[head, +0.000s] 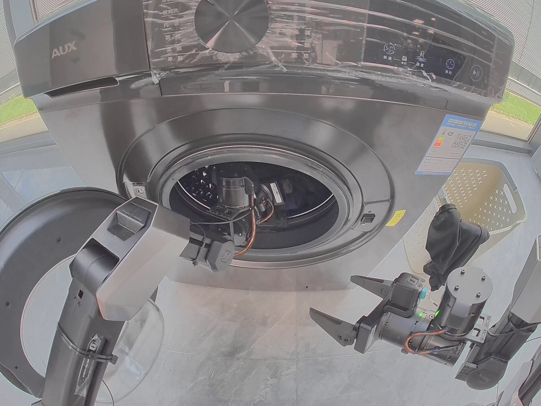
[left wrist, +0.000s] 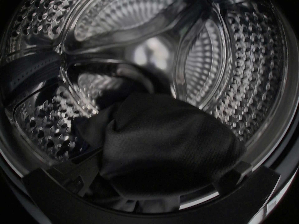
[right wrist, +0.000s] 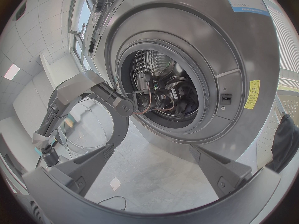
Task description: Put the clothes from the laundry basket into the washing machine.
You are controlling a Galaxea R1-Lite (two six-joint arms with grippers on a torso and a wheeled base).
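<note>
While left hand (left wrist: 155, 176) sits inside washing machine (head: 360, 142), black garment (left wrist: 168, 140) hiding its tips

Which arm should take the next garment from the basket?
Right. The right gripper hangs empty, jaws open, near the laundry basket with a dark garment at its rim; the left gripper is inside the drum.

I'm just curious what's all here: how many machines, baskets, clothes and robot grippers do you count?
washing machine: 1
laundry basket: 1
dark garments: 2 (one in the drum, one at the basket)
grippers: 2 (left gripper, right gripper)
total: 6
</note>
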